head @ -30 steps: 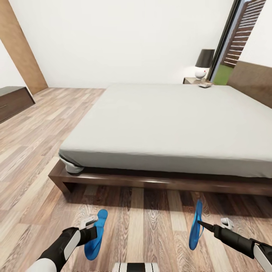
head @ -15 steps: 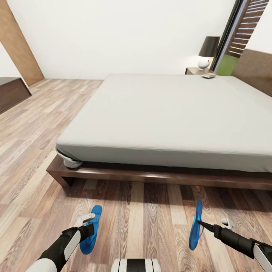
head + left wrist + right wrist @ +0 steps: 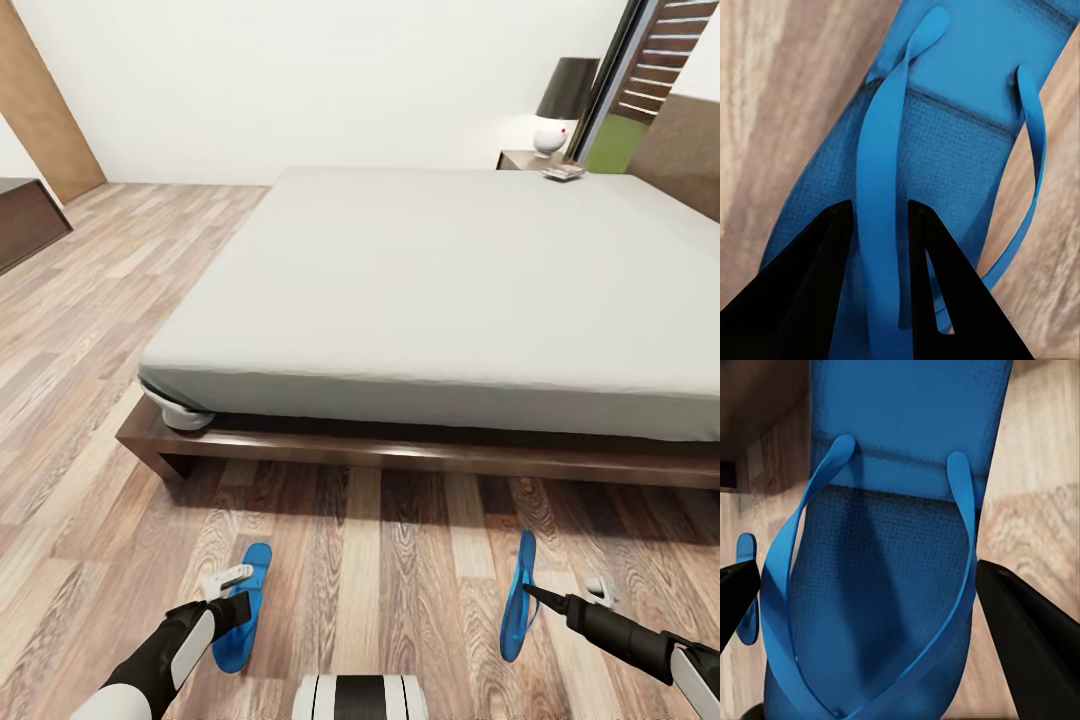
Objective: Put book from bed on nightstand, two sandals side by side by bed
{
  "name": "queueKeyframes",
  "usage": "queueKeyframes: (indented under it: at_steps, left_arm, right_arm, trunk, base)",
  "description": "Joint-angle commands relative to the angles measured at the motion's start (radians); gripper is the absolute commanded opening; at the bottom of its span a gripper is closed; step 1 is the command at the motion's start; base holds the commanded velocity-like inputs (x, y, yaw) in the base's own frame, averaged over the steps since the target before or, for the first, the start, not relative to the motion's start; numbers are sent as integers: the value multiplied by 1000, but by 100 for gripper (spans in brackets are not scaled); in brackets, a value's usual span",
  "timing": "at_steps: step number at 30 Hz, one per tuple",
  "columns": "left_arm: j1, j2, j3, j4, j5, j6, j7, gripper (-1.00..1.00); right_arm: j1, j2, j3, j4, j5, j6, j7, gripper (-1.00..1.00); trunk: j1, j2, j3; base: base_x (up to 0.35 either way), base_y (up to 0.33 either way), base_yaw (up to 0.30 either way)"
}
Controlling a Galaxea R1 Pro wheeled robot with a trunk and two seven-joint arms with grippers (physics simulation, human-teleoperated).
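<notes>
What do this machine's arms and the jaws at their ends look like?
Both arms are slim and glossy black near the ends, with white shell sections further back toward the body. The left gripper carries a small white block beside black parts; the right gripper narrows to a dark point with a small white piece alongside. In the wrist views, the fingers show as flat, matte black wedges. No cables or markings are visible.

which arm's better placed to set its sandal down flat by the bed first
Left, probably. Its sandal lies nearly flat, low over the floor, strap between the left gripper fingers. The right sandal stands on edge.
</notes>
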Motion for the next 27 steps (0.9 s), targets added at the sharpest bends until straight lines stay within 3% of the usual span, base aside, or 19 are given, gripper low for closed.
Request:
queueKeyframes:
  at_steps: [1,23,27]
  left_arm:
    - [0,0,-1,-2,11,6,5,-100]
    - [0,0,0,-3,11,7,5,-100]
    - [0,1,2,-3,11,8,5,-100]
  right_arm:
    - [0,0,-1,0,-7,9,2,-100]
    - [0,1,-1,0,-7,9,2,-100]
    - [0,1,-1,0,-7,9,2,-100]
  trunk:
    - [0,-1,-5]
    - [10,-6,-90]
    - [10,-6,-90]
  base:
    - [0,0,0]
    - [0,0,0]
    - [0,0,0]
